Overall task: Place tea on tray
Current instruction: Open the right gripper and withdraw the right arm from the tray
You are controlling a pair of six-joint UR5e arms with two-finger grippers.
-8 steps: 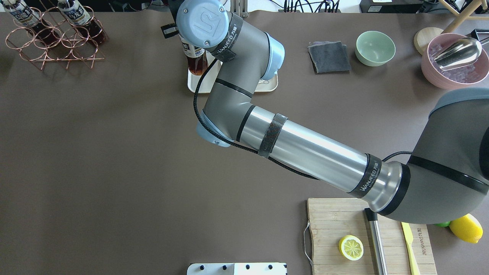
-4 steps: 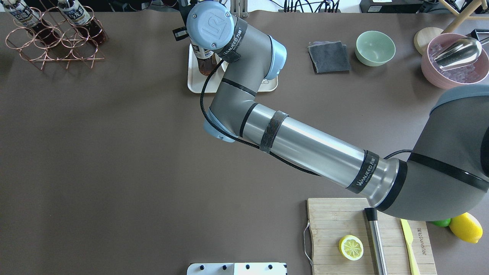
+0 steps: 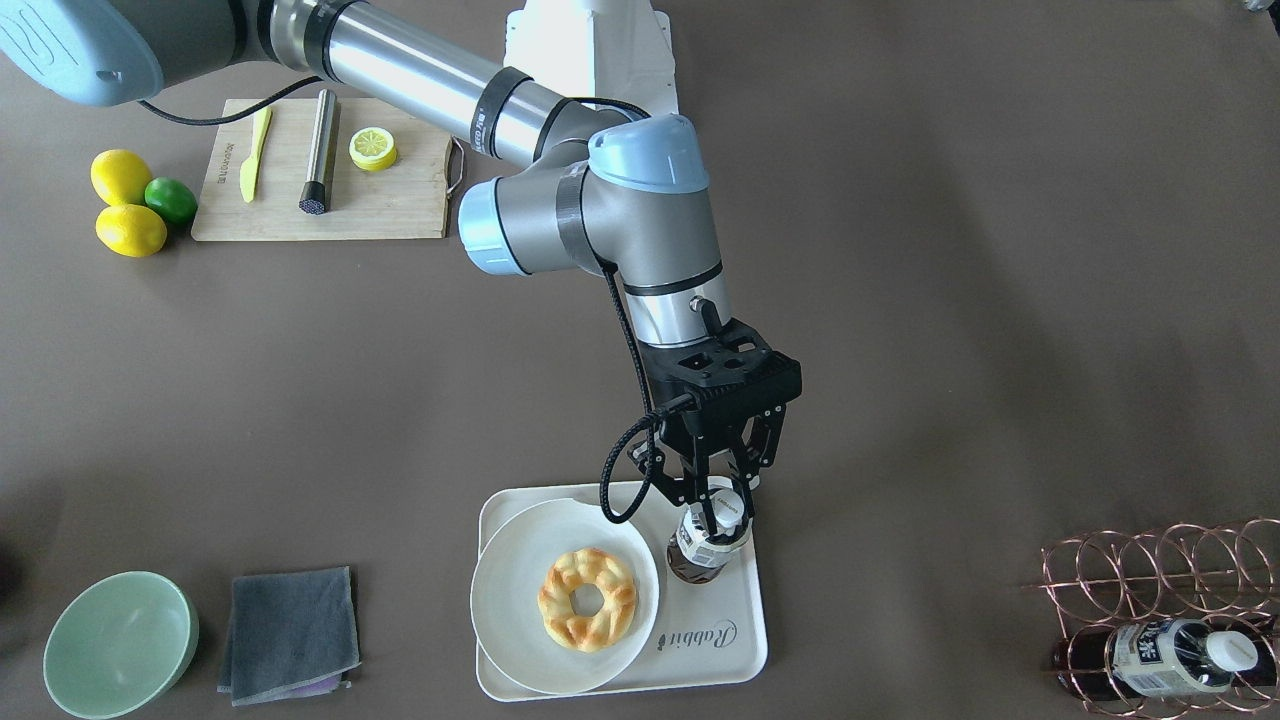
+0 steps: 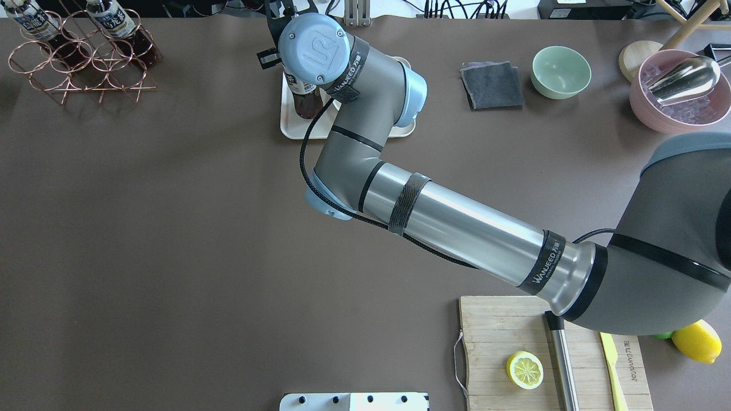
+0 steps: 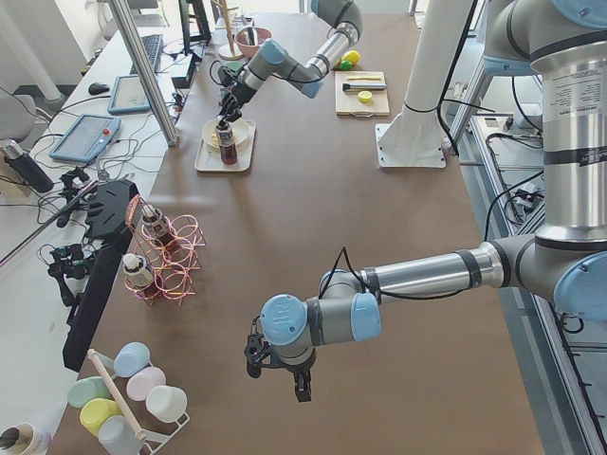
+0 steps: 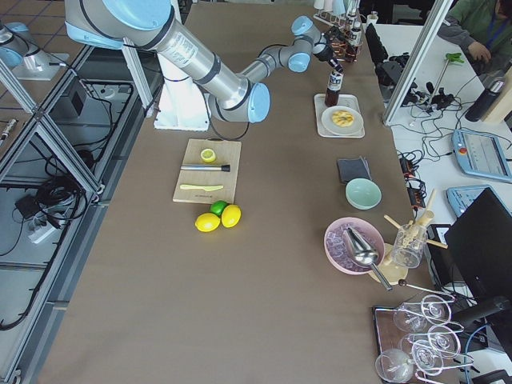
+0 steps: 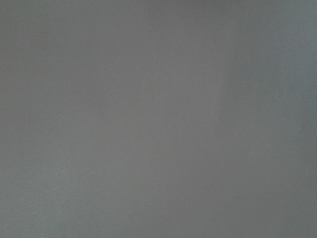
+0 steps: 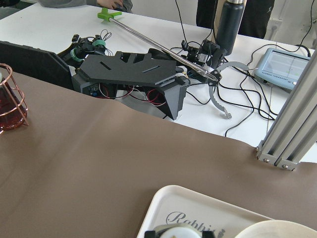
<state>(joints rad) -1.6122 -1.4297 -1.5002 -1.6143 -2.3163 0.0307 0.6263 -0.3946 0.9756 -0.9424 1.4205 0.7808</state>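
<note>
Right gripper fingers narrow, pinching tea at white cap, one finger on each side. Bottle standing upright, long axis vertical, hanging straight below fingers. Base seeming to be resting on tray, in strip beside round plate carrying doughnut. Coming move likely being release: opening, then lifting straight up along bottle axis. Left gripper hanging well away from tray over bare desk, so right arm being nearer. Left fingers wide open.

Robotics lab: aluminium framing, loose cables, tablet.

Brown table: tray, cutting board, bowl, cloth, rack.
</note>
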